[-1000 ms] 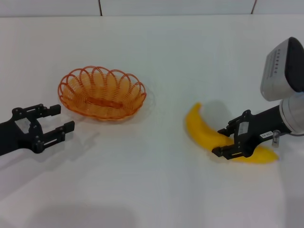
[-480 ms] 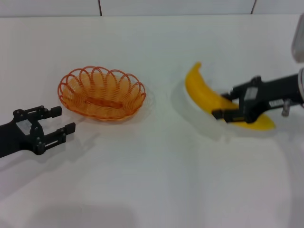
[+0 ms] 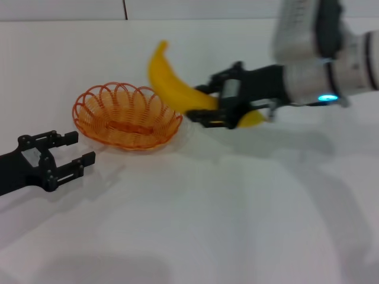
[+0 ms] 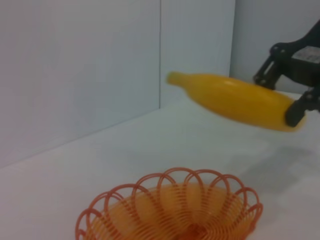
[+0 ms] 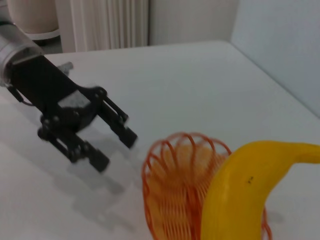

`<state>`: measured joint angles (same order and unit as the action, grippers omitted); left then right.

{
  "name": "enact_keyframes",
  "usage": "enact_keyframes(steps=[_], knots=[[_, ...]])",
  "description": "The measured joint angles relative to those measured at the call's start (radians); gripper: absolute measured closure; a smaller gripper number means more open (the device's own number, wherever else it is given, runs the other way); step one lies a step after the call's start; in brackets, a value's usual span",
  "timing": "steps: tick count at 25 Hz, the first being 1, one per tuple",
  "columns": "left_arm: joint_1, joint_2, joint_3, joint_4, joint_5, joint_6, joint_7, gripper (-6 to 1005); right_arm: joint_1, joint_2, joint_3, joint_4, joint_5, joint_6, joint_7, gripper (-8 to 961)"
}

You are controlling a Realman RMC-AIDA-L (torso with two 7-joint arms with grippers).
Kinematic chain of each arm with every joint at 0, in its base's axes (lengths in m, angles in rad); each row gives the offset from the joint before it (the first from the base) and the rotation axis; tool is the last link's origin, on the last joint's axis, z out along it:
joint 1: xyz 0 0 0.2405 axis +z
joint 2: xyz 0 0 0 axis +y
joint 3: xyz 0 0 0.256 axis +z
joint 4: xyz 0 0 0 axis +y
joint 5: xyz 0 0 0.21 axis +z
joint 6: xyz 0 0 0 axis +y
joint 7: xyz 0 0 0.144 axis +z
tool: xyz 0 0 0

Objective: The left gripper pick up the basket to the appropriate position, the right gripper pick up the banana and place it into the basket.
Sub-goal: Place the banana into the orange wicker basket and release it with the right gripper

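The orange wire basket point(image 3: 127, 116) sits on the white table at the left; it also shows in the left wrist view point(image 4: 172, 210) and the right wrist view point(image 5: 180, 190). My right gripper point(image 3: 212, 105) is shut on the yellow banana point(image 3: 174, 89) and holds it in the air at the basket's right rim, tip pointing up and back. The banana also shows in the left wrist view point(image 4: 235, 100) and the right wrist view point(image 5: 240, 192). My left gripper point(image 3: 65, 152) is open and empty, low on the table just left and in front of the basket; the right wrist view point(image 5: 107, 142) shows it too.
The white table point(image 3: 237, 213) stretches to a wall seam at the back. Nothing else stands on it in view.
My right gripper has lifted the banana off the table and carried it left, from the right side to the basket's right rim. The left gripper and basket have stayed put.
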<state>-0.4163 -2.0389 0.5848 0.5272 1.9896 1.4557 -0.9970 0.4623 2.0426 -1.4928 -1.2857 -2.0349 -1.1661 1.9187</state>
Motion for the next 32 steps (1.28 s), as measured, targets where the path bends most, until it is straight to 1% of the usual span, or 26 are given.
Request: enact_keyframes(steps=[4,7,10,14,18,32], knots=[[-0.004,-0.001,0.001,-0.005,0.0,0.0,0.0,408,0.06,0.001,-0.122,0.044,0.009,0.139,0.015,433],[-0.01,0.0,0.001,-0.007,0.0,0.0,0.0,408,0.137,0.002,-0.191,0.114,0.01,0.227,0.054,424],[-0.015,0.0,0.001,-0.007,0.001,0.0,0.0,409,0.214,0.004,-0.247,0.196,0.023,0.277,0.075,415],[-0.023,0.0,0.001,-0.009,0.001,0.0,0.0,409,0.287,0.005,-0.337,0.283,0.08,0.385,0.076,403],[-0.029,-0.001,0.001,-0.01,0.003,0.0,0.0,409,0.316,0.007,-0.407,0.326,0.113,0.477,0.076,391],[-0.032,-0.001,0.001,-0.024,0.001,0.0,0.0,408,0.319,0.007,-0.436,0.345,0.114,0.534,0.071,349]])
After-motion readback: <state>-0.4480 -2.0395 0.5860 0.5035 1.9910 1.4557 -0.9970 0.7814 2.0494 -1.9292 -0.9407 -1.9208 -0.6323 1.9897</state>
